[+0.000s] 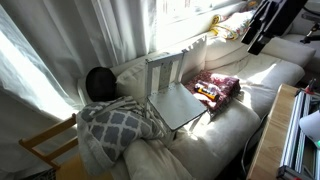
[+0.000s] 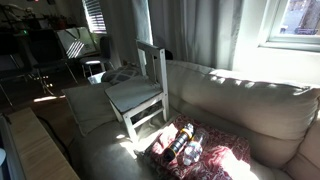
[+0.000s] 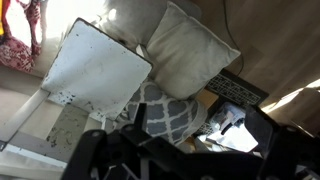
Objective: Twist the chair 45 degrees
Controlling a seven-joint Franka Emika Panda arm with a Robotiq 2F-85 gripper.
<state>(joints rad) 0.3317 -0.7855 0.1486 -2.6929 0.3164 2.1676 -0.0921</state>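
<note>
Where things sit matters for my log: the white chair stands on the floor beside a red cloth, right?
No. The chair stands on the sofa, not the floor, beside the red cloth; both exterior views show it.

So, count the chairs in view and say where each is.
2. The white chair stands on the sofa; the bare-wood chair is beside the sofa's end, partly cropped. The dark background may hide others.

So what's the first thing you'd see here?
A little white chair standing up on the cream sofa, which looks funny. Right beside it a red patterned cloth lies in the sun. A grey-and-white checked blanket is bunched up on the chair's other side.
</note>
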